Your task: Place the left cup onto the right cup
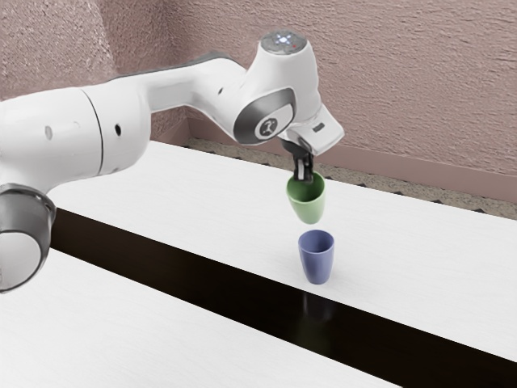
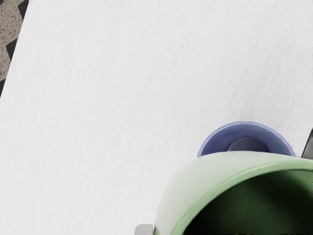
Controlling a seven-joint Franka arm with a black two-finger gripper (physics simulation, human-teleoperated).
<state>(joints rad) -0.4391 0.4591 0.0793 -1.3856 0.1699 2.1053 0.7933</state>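
Observation:
A green cup (image 1: 308,199) hangs in the air, upright, with my gripper (image 1: 304,171) shut on its far rim. Directly below it, with a small gap between them, a blue cup (image 1: 316,256) stands upright on the white table (image 1: 202,202). In the wrist view the green cup (image 2: 215,196) looms large and blurred under my hand, and the blue cup's (image 2: 244,139) open mouth peeks out just beyond its rim.
A wide black gap (image 1: 202,283) runs across the table in front of the blue cup. A pink wall (image 1: 420,73) with a patterned floor strip (image 1: 420,190) lies behind the table.

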